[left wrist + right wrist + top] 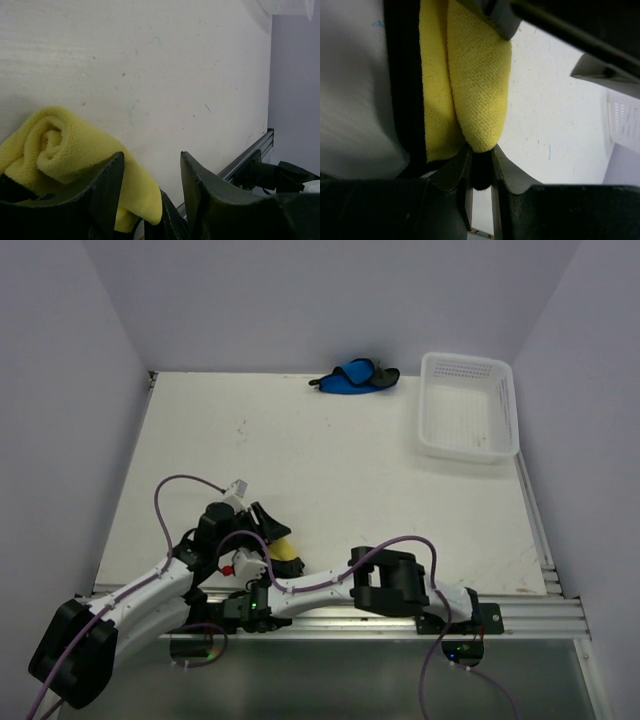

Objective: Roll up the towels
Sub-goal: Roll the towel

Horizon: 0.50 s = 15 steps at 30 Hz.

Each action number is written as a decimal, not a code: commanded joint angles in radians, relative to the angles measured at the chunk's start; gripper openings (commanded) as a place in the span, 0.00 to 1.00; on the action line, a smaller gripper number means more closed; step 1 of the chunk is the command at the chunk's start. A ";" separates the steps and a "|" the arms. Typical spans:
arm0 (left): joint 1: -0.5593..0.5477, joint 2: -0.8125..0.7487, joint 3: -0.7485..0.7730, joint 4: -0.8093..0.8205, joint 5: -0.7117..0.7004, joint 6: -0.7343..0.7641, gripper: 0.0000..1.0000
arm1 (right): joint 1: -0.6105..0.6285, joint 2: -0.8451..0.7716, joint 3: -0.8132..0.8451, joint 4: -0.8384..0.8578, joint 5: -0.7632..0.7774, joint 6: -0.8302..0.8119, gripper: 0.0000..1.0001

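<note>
The yellow towel is soft, matt cloth with a fine, nubbly woven pile and a dark stitched edging; the blue towel looks like the same sort of cloth, though its weave is too small to read. The worktop is a matt off-white board, lightly scuffed and speckled, with a grooved rail of dull bare metal along its near side. The basket is white perforated plastic with a faint sheen, the left pincer and right pincer have smooth, dull black plastic fingers, and the cables have a smooth purple sheath.

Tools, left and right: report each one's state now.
Left tool: open, yellow towel at one finger.
Right tool: closed on the yellow towel's edge.
</note>
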 commanded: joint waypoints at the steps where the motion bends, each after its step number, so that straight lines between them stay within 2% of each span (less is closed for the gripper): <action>1: -0.012 -0.009 -0.058 0.071 0.008 -0.031 0.53 | 0.025 0.048 0.078 -0.127 0.092 0.048 0.00; 7: -0.019 -0.023 -0.112 0.062 -0.043 -0.044 0.52 | 0.038 0.039 0.056 -0.091 0.066 0.045 0.00; 10: -0.022 -0.029 -0.158 0.066 -0.072 -0.063 0.51 | 0.040 0.008 0.013 -0.028 0.032 0.031 0.09; 11: -0.022 -0.029 -0.169 0.079 -0.081 -0.070 0.51 | 0.040 -0.013 0.002 -0.009 0.015 0.022 0.18; 15: -0.022 -0.023 -0.207 0.086 -0.110 -0.078 0.49 | 0.040 -0.072 -0.047 0.046 -0.022 0.019 0.34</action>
